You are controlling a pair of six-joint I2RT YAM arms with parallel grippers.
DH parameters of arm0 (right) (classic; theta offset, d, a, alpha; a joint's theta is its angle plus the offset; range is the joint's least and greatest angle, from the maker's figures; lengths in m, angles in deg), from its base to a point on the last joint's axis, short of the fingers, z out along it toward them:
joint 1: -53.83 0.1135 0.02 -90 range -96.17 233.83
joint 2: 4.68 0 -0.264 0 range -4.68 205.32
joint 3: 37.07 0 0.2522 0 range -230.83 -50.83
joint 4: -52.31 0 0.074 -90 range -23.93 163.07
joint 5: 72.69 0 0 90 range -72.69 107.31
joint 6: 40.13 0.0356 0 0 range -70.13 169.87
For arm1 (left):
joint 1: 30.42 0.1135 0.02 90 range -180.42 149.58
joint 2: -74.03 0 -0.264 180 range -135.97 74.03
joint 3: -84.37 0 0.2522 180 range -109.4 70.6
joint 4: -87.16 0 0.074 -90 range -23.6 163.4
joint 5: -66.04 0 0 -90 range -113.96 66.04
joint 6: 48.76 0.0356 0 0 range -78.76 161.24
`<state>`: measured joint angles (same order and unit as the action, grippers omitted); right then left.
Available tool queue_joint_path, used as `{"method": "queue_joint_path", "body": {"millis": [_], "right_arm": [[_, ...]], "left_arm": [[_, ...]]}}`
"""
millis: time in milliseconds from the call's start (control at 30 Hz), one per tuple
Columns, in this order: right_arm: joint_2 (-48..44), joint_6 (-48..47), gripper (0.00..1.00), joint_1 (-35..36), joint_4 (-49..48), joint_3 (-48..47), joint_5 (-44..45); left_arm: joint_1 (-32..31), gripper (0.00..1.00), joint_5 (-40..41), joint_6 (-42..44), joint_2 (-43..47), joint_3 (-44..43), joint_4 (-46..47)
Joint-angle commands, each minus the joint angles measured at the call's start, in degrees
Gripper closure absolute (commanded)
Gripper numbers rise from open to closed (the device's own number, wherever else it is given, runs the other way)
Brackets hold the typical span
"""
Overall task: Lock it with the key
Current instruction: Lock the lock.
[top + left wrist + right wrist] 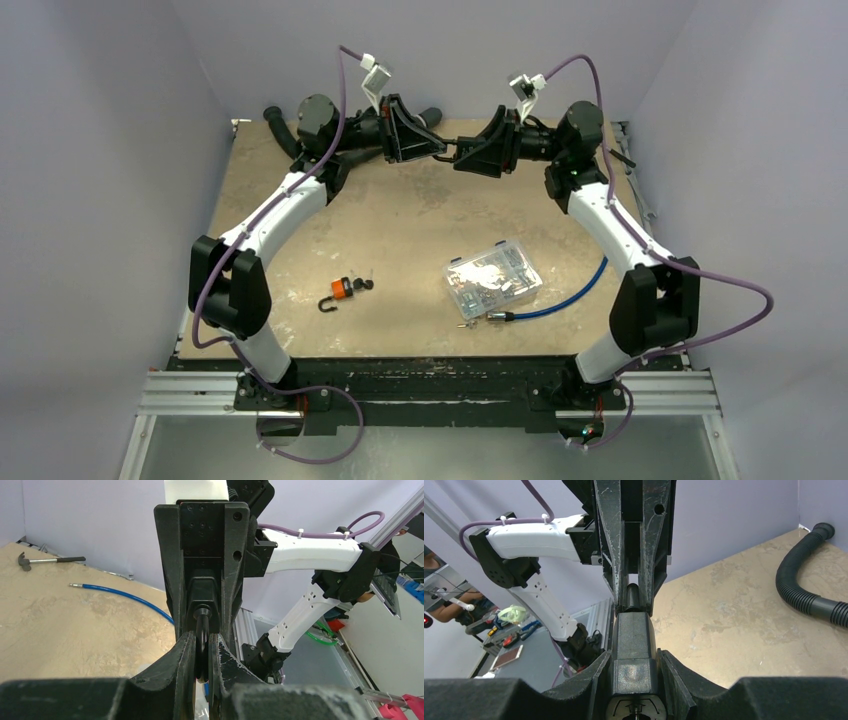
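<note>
The 2 arms met tip to tip above the far side of the bench [400,215]. The left pincer [201,642] was pinched almost shut on a dark piece that met the body of the black padlock [634,632]. I could not tell whether it was the shackle or a key, or how deep it went. The right pincer [634,657] clamped that padlock's body at a middling gape. An orange padlock [343,290] lay on the bench near the left arm.

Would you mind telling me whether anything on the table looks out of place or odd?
Nothing alarming: the orange padlock lies on its side near the left arm, its shackle apparently open, and the clear parts box sits askew to the table edge.
</note>
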<state>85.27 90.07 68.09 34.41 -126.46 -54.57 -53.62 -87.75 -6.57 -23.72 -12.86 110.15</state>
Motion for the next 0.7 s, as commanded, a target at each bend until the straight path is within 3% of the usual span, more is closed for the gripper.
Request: {"method": "queue_joint_path", "body": {"millis": [0,667], "right_arm": [[1.31,2.82,1.0,10.79,-9.97,-4.62,5.78],[3.81,4.66,1.0,12.65,-12.89,-7.58,7.26]], "left_arm": [[-12.79,1.0,-1.07,1.02,-3.58,-0.5,-1.09],[-14.96,1.0,-1.61,2.48,-4.97,-1.3,-2.3]]}}
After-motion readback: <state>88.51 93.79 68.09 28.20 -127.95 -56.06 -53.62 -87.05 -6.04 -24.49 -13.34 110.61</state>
